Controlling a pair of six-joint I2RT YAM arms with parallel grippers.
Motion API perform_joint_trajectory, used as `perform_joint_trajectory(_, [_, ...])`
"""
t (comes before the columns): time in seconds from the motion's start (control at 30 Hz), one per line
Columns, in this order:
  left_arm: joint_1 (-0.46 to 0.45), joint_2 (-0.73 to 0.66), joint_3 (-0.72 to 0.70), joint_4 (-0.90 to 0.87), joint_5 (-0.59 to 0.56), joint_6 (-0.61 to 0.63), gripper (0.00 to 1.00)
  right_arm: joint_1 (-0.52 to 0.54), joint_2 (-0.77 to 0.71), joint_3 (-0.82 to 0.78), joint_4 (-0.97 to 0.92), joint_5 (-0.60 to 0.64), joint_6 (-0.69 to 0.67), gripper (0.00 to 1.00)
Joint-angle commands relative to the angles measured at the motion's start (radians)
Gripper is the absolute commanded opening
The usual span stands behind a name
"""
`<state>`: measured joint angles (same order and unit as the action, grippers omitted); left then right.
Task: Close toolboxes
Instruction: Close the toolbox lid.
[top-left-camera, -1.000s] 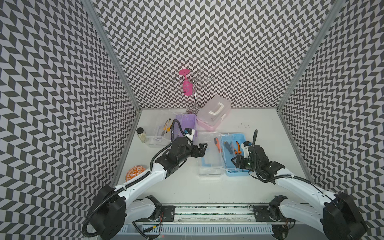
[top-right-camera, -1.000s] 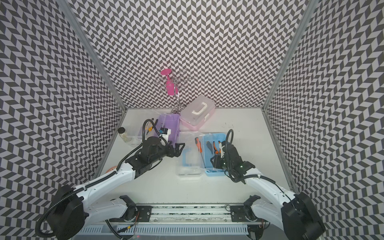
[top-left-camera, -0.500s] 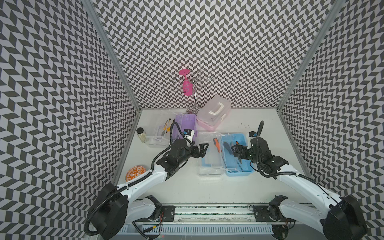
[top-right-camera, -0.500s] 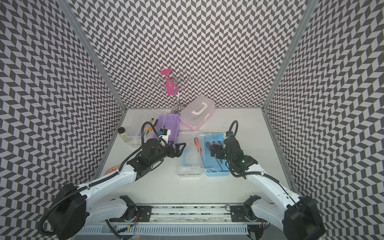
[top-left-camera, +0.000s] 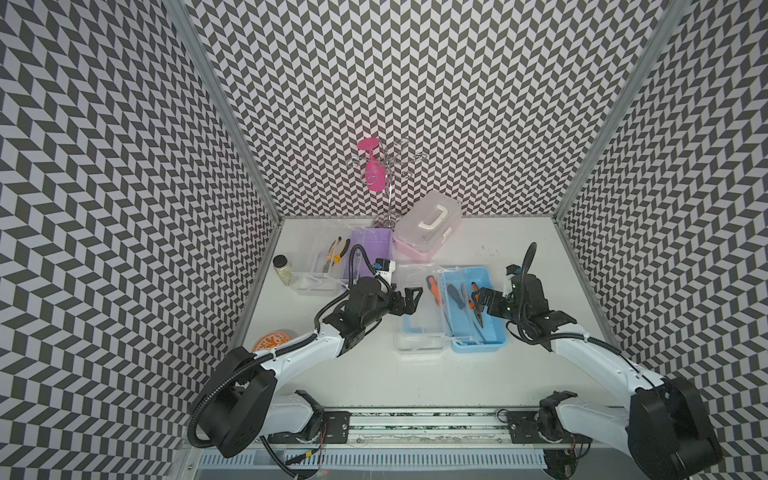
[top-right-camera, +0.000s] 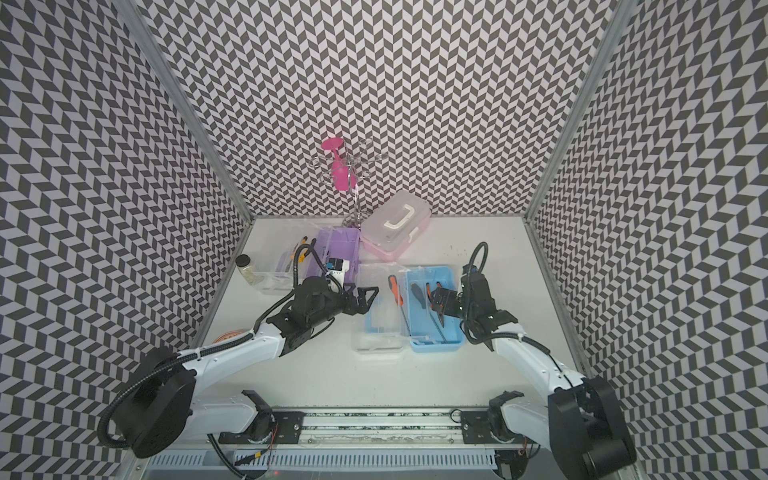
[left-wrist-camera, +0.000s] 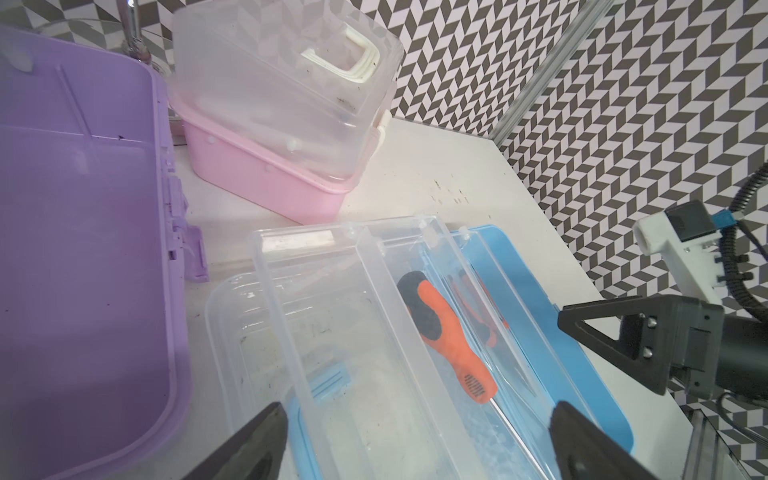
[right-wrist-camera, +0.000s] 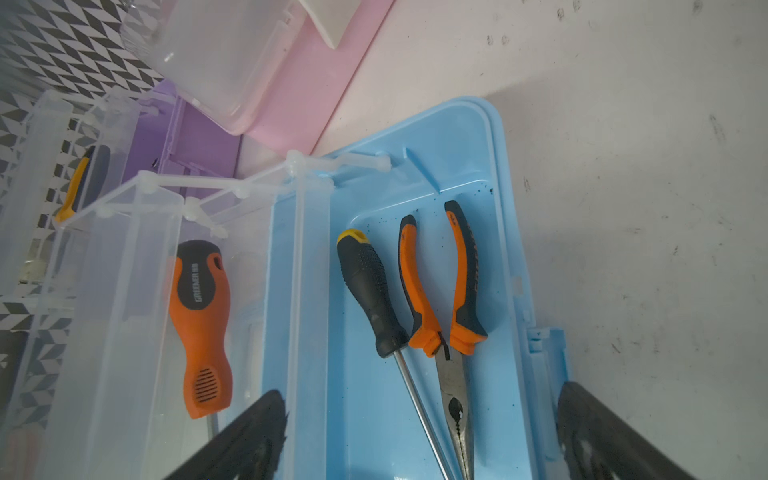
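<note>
Pliers are just released into light blue toolbox; right gripper jaws are spread, empty; lid closing is unblocked.

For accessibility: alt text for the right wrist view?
Open light blue toolbox holding a black screwdriver and orange pliers; an orange screwdriver lies in its clear tray. The right pincer hangs open above; the pink toolbox and purple toolbox lie beyond.

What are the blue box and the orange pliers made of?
Blue box: probably plastic, smooth with a soft sheen; its rounded corners and thin ribs look moulded. Orange pliers: grippy orange-and-dark handles, likely rubbery plastic; the grey nose looks like dull metal.
</note>
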<state>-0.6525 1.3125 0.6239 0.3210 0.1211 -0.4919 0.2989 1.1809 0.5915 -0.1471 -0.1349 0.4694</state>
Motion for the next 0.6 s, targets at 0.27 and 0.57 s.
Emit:
perform_joint_trajectory(0.27, [-0.063,0.061,0.117,0.036,-0.011,0.011,0.99,-0.004,0.032,-0.032,0.141,-0.19,-0.016,1.0])
perform_joint_trajectory(0.57, [-0.111,0.096,0.213,-0.016,-0.016,0.047,0.99,-0.004,0.036,-0.034,0.144,-0.205,-0.008,0.99])
